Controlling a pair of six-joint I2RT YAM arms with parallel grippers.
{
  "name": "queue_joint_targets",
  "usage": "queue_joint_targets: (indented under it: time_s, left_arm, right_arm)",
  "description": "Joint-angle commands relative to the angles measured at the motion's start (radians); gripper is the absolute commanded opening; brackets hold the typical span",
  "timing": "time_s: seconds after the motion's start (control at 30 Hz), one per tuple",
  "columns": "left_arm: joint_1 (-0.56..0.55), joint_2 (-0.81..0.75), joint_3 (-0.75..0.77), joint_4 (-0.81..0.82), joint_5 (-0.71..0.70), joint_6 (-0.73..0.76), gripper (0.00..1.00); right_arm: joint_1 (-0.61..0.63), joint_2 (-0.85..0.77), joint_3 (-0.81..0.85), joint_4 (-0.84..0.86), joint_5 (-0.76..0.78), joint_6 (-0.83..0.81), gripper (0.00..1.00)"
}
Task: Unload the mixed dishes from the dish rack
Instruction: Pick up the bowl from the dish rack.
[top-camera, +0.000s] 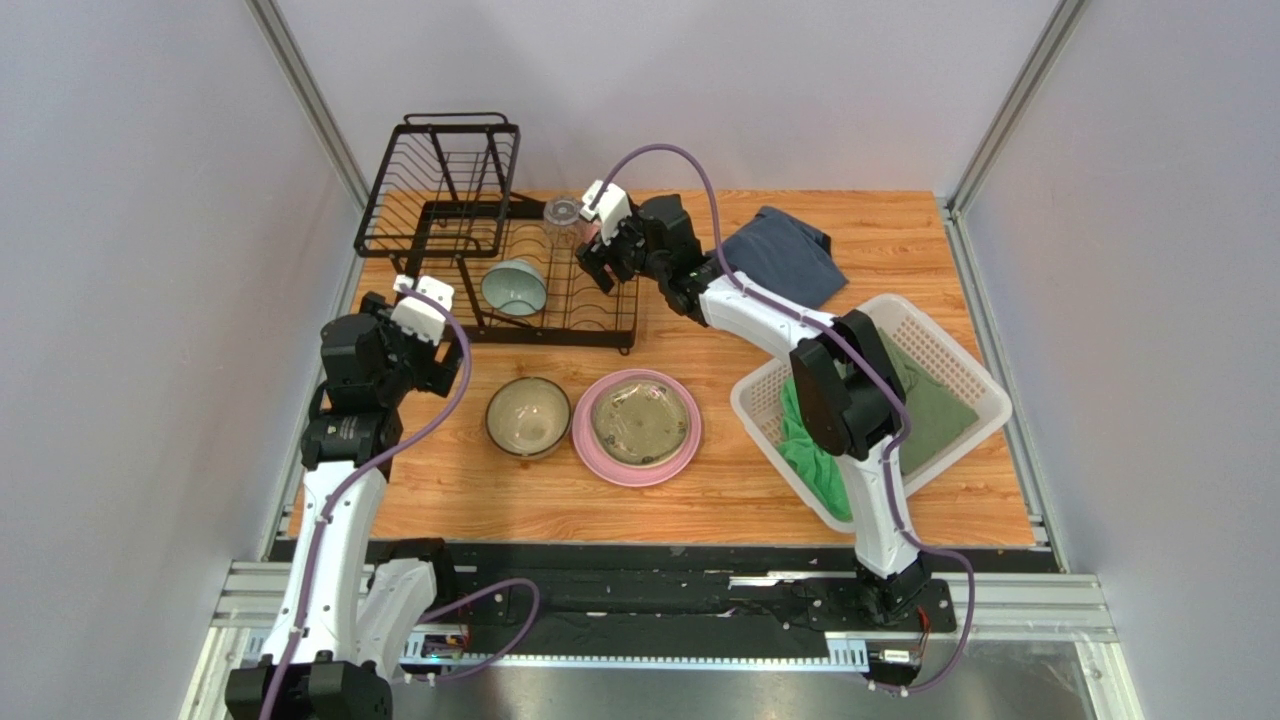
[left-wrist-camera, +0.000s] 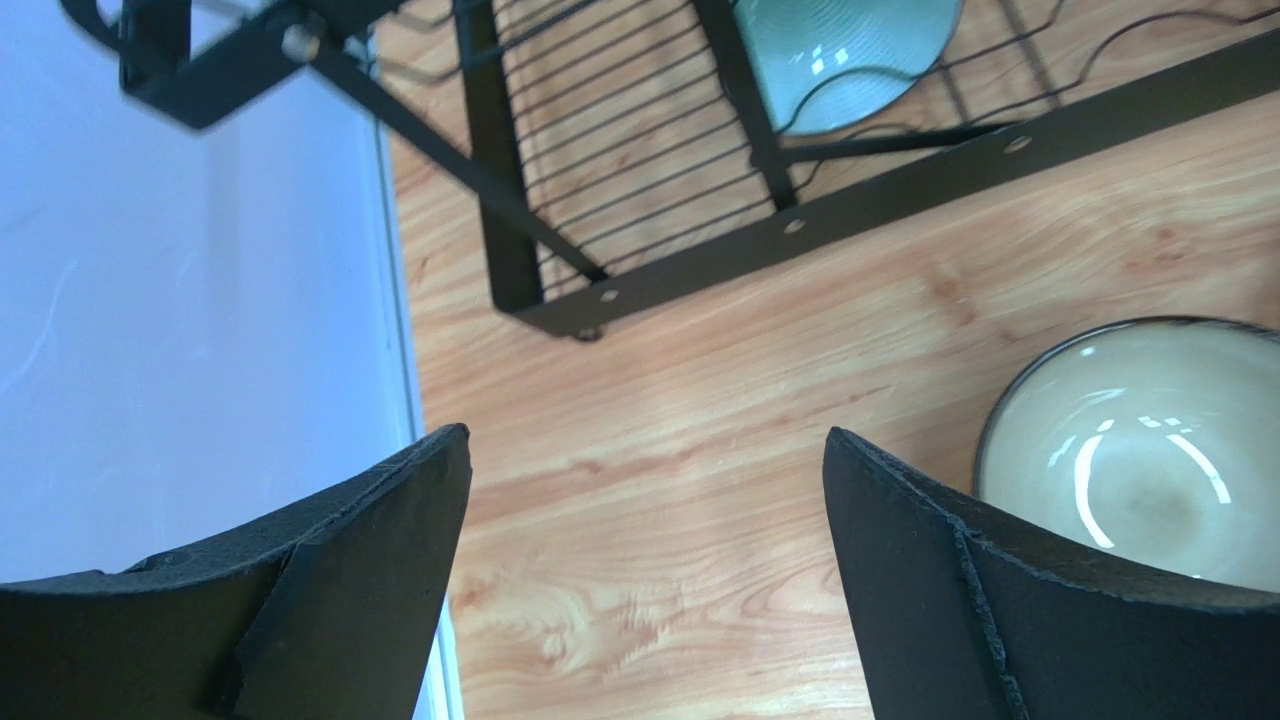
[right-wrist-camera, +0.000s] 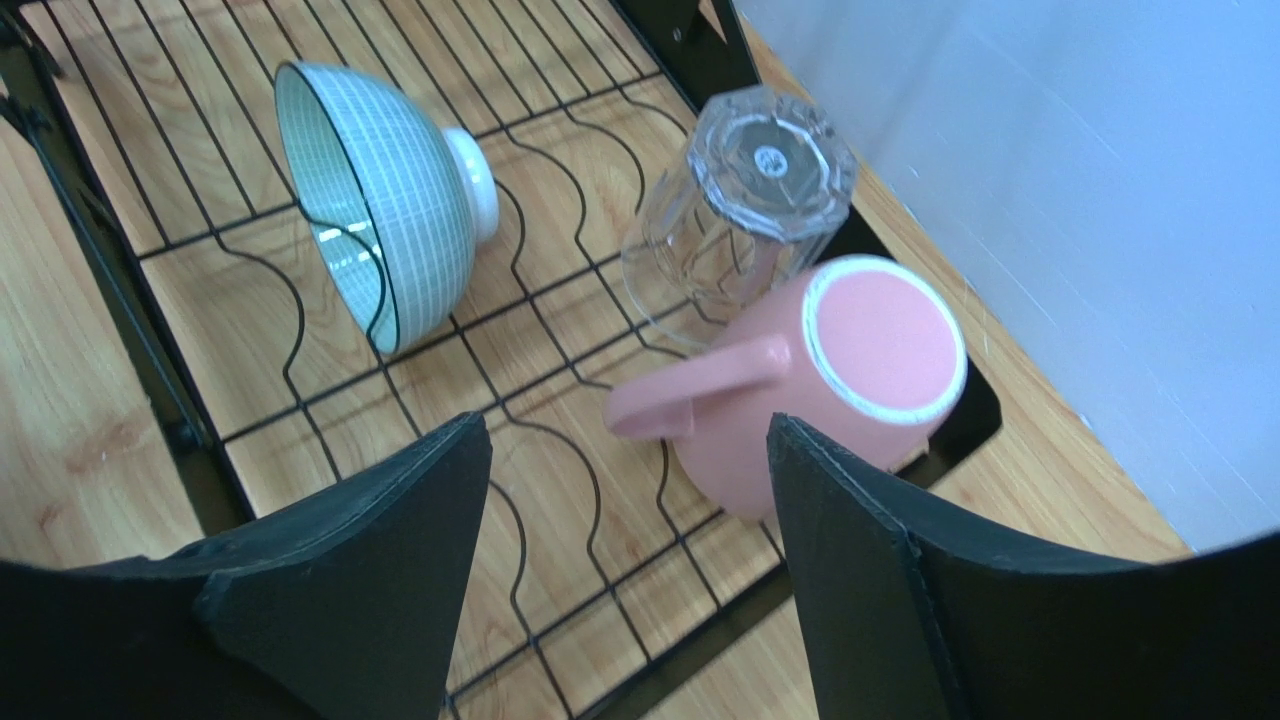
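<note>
Already out: tan-olive glazed bowl (top-camera: 528, 416), small cream plate (top-camera: 639, 420) atop large pink plate (top-camera: 588, 447); left in the black wire dish rack (top-camera: 443, 188) — pale teal ribbed bowl (right-wrist-camera: 383, 195), clear glass tumbler (right-wrist-camera: 744, 195), pink ceramic mug (right-wrist-camera: 842, 375); right gripper (right-wrist-camera: 628, 435) spread above the mug, left gripper (left-wrist-camera: 643, 443) spread, empty.

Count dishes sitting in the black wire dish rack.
3: pale teal bowl on its side in the tray slots; clear glass tumbler, bottom-up, at the far edge of the black wire dish rack; pink mug, bottom-up, beside it. Upright basket section shows none.
</note>
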Motion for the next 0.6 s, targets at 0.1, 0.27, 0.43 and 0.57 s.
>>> queue_joint_targets:
  time_s: [0.1, 0.27, 0.43, 0.57]
  left_arm:
    - [0.109, -0.006, -0.019, 0.046, 0.040, 0.027, 0.95]
    - [0.136, 0.017, -0.028, 0.072, 0.053, 0.031, 0.95]
    - [0.149, 0.045, -0.048, 0.116, 0.067, 0.033, 0.95]
    - [0.153, 0.074, -0.059, 0.153, 0.065, 0.027, 0.94]
  right_arm:
    - [0.039, 0.115, 0.119, 0.137, -0.064, 0.053, 0.72]
    - [0.076, 0.187, 0.199, 0.120, -0.054, 0.061, 0.70]
    - [0.101, 0.227, 0.228, 0.109, -0.035, 0.035, 0.69]
    - [0.113, 0.256, 0.253, 0.106, -0.024, 0.021, 0.69]
